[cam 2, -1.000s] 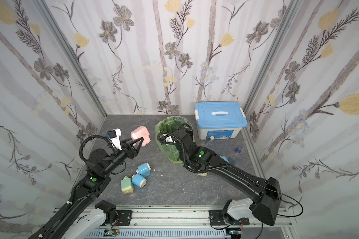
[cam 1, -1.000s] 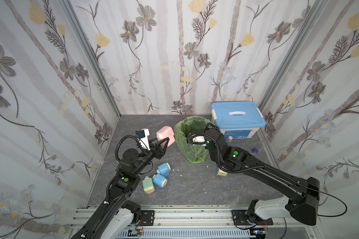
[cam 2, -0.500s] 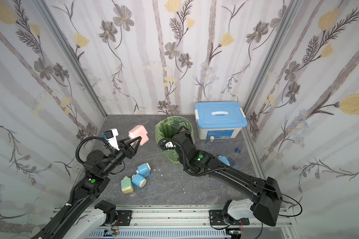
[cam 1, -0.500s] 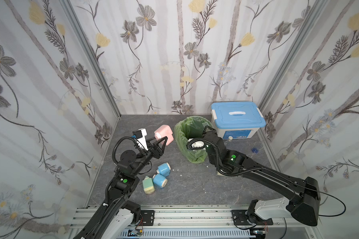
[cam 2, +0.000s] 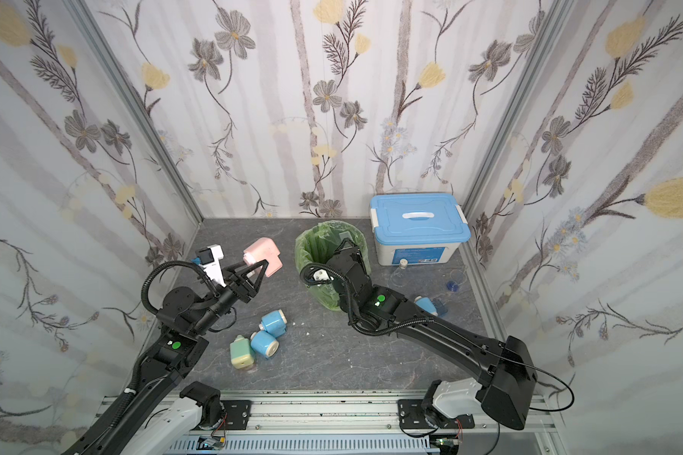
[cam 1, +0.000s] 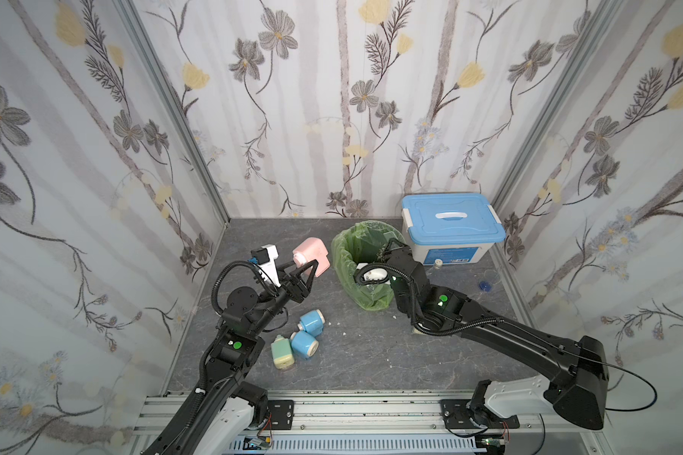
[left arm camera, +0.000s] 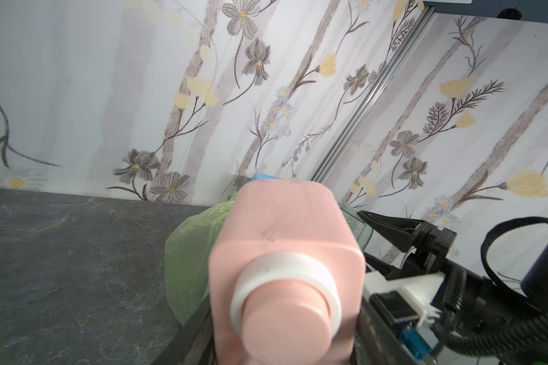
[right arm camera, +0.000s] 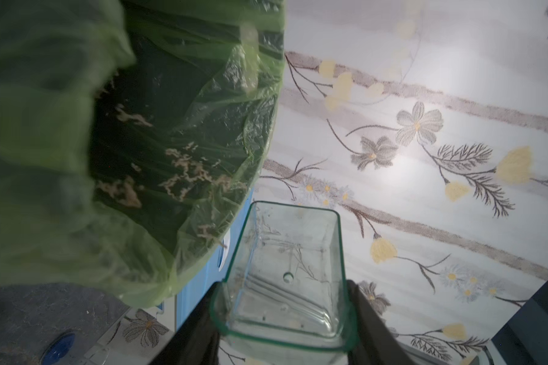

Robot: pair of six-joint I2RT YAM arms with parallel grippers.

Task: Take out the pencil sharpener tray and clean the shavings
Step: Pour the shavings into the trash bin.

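Note:
My left gripper is shut on the pink pencil sharpener, which it holds above the table left of the bin. Over the green-lined bin hangs my right gripper, shut on the clear, green-rimmed tray. The tray looks nearly empty, and its open side faces the wrist camera. The shavings cling to the bin liner. A few pale flecks lie on the table.
A blue-lidded box stands behind the bin at the back right. Two blue sharpeners and a pale green one lie front left. Another blue sharpener and a small blue cap lie to the right.
The right wrist has turned and dropped slightly over the bin, with the tray still in its grip. The left arm with the pink sharpener has barely shifted.

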